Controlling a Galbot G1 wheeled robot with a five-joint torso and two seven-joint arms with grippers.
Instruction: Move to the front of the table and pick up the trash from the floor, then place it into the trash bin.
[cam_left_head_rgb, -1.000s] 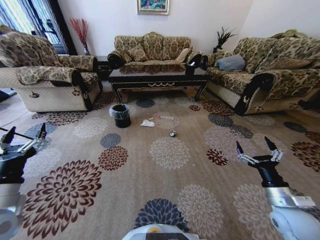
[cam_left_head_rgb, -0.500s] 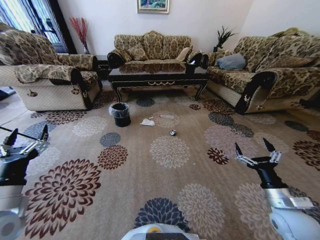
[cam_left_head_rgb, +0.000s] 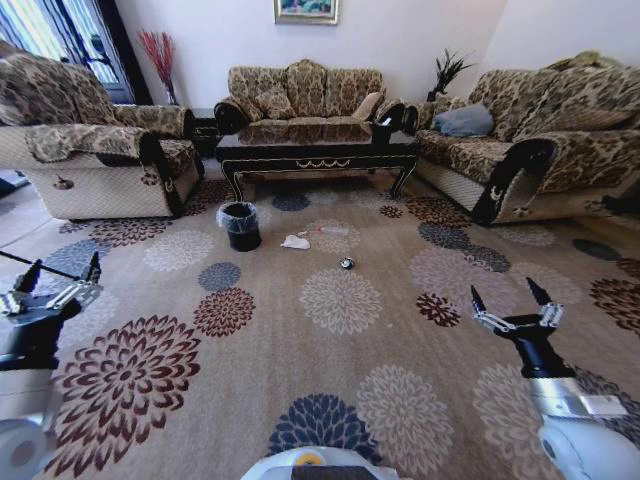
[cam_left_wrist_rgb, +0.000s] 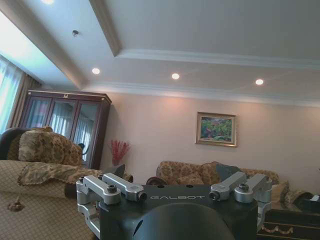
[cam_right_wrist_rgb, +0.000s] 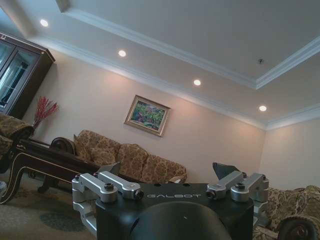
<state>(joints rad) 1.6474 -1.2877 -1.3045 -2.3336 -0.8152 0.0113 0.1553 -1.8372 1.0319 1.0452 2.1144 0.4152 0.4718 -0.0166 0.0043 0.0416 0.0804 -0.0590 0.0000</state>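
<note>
The dark glossy table (cam_left_head_rgb: 318, 158) stands far ahead between the sofas, and part of it appears in the right wrist view as well (cam_right_wrist_rgb: 40, 160). On the patterned carpet floor (cam_left_head_rgb: 340, 300) in front of it lies the trash: a crumpled white tissue (cam_left_head_rgb: 294, 242), a thin clear bottle (cam_left_head_rgb: 330, 232) and a small black-and-white scrap (cam_left_head_rgb: 346, 264). The black trash bin (cam_left_head_rgb: 240, 226) with its clear liner stands left of the tissue. My left gripper (cam_left_head_rgb: 55, 278) hovers open at the lower left. Low on the right, my right gripper (cam_left_head_rgb: 511, 302) is open too. Both are empty and far from the trash.
Patterned sofas ring the area: one at the left (cam_left_head_rgb: 90, 150), one behind the table (cam_left_head_rgb: 305, 100), one at the right (cam_left_head_rgb: 540, 140). Open carpet lies between me and the trash.
The whole view has tilted down slightly; the bin and trash sit a little higher. Both grippers keep their open pose.
</note>
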